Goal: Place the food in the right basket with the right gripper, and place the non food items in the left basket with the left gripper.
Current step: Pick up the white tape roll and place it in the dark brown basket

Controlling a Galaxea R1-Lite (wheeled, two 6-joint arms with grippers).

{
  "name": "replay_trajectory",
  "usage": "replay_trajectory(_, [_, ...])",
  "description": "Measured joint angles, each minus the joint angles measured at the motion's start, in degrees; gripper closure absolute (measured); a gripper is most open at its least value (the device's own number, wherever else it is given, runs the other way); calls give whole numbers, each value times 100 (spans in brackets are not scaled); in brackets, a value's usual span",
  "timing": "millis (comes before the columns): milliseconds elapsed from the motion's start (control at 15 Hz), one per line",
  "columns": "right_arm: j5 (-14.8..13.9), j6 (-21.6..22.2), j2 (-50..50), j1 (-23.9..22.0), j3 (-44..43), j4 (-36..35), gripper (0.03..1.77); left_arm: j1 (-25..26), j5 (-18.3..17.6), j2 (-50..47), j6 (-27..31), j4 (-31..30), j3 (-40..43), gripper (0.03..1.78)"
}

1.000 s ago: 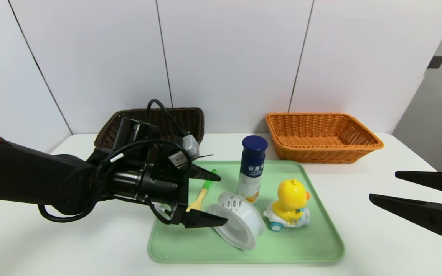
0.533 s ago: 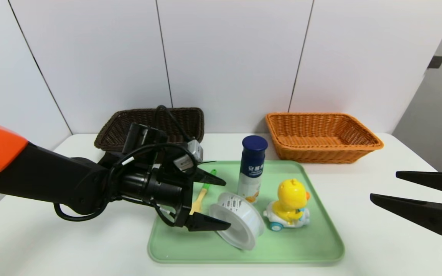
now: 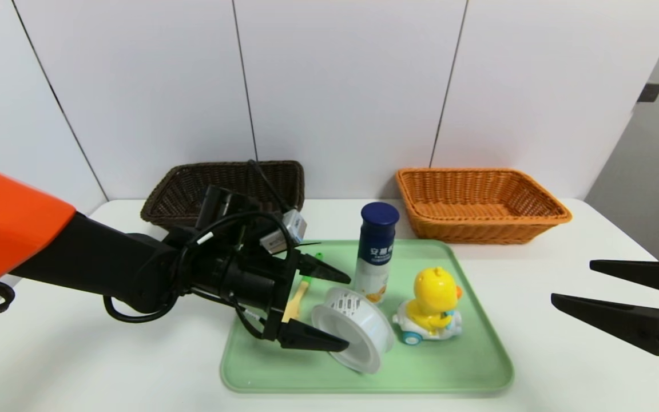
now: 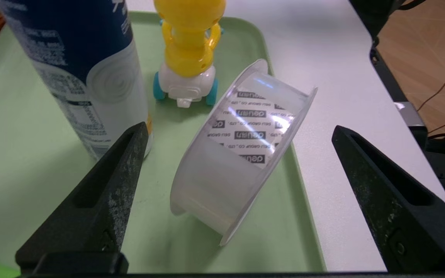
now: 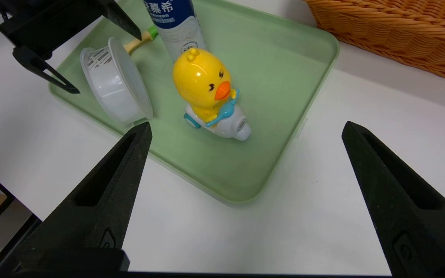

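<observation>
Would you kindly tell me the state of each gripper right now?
Left gripper: open, holding nothing, its jaws either side of the tape roll on the green tray.
Right gripper: open, empty, over the table right of the tray.

tape case (image 4: 242, 154) showing clear glossy plastic, printed paper core | duck toy (image 3: 431, 306) gleaming in smooth glossy plastic | tray (image 3: 467, 366) looking matt green plastic | baskets (image 3: 478, 200) showing rough woven wicker | left pincer (image 4: 238, 170) showing scuffed matt black plastic | surface (image 3: 564, 366) appearing smooth white
</observation>
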Motion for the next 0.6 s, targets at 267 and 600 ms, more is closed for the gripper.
replay_trajectory(267, [1,0,-4,-9,0,0,10,-5,-218,195,16,0,-140,12])
replay_trajectory(600, [1,0,-4,-11,0,-10,10,-11,-391,394,391,11,-154,12])
